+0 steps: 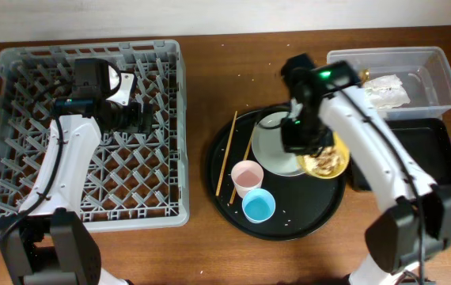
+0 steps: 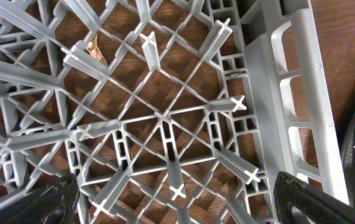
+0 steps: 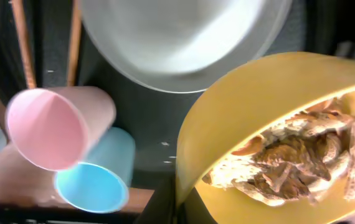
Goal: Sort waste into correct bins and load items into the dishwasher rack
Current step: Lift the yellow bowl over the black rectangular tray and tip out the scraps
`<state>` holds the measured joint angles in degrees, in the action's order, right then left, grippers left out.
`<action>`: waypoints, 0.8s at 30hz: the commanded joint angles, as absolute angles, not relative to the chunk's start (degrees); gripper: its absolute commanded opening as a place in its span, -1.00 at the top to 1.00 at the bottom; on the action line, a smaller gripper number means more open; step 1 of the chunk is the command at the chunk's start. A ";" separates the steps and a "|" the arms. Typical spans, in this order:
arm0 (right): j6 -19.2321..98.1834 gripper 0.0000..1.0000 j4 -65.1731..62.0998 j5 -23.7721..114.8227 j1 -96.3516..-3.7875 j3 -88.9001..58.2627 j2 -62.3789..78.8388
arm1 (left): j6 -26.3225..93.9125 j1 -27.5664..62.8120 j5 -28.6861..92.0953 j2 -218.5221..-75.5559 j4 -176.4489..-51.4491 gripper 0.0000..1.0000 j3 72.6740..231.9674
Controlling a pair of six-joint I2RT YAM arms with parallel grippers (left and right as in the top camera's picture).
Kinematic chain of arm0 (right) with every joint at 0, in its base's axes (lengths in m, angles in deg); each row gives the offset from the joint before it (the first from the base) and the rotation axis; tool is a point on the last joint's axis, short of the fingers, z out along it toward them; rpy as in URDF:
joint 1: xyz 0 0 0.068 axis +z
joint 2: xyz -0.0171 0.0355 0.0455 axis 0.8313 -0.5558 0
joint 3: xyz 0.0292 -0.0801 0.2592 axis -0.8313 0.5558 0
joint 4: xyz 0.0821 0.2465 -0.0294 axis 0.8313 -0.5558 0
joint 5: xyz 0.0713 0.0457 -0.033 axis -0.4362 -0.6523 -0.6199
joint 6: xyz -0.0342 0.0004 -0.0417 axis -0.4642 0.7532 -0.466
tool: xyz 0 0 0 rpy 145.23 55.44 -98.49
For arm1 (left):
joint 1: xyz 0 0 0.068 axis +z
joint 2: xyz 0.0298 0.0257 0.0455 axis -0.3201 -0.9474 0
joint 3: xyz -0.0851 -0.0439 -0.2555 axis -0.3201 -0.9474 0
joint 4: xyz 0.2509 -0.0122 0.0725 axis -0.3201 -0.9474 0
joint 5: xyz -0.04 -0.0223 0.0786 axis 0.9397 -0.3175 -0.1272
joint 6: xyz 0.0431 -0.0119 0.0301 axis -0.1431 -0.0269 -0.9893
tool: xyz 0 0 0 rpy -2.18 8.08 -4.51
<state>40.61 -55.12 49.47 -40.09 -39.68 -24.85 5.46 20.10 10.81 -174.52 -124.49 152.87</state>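
Near edge, centre: the round black tray (image 1: 289, 226) rests on the counter (image 1: 210, 71). The nearest item on it is the small blue cup (image 1: 258, 206), upright with its mouth up. The small pink cup (image 1: 247, 177) stands just beside it on the far side. Left of the cups, the two wooden chopsticks (image 1: 226, 154) lie on the tray, running near to far. Beyond the cups sits the pale plate (image 1: 273, 146). The yellow bowl (image 1: 326, 161) overlaps the plate's right edge and holds brownish food scraps (image 3: 289, 155) with white bits.

Right gripper (image 1: 301, 141): positioned at the bowl's left rim. In the right wrist view one dark finger (image 3: 162, 205) lies against the outside of the bowl wall. The gripper is clamped on the bowl.

Right edge: the shallow black rectangular tray (image 1: 427, 154) lies just beside the round tray. Beyond it, in the far right corner, stands the clear tub (image 1: 443, 83), containing the crumpled white napkin (image 1: 386, 91).

Left half: the dishwasher rack (image 1: 20, 103) reaches from the near edge almost to the far edge. Left gripper (image 1: 142, 119): above the rack's right-hand part, released; its fingers (image 2: 314, 199) are spread wide, with only lattice floor between them
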 commanded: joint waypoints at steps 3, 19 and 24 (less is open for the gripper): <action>12.94 0.91 -55.03 34.72 -57.93 -40.86 -19.08 | 4.93 19.97 11.38 -174.81 -124.41 -0.99 153.83; -15.19 0.92 -38.27 -9.50 -100.07 -21.43 -26.53 | 4.93 19.97 11.38 -174.81 -124.41 -0.99 153.83; -24.59 0.92 -37.35 -14.20 -100.57 -19.81 -26.53 | 4.93 19.97 11.38 -174.81 -124.41 -0.99 153.83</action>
<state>-19.21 -37.87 -9.13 -100.35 -20.20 -26.40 5.46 20.10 10.79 -174.52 -124.52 152.87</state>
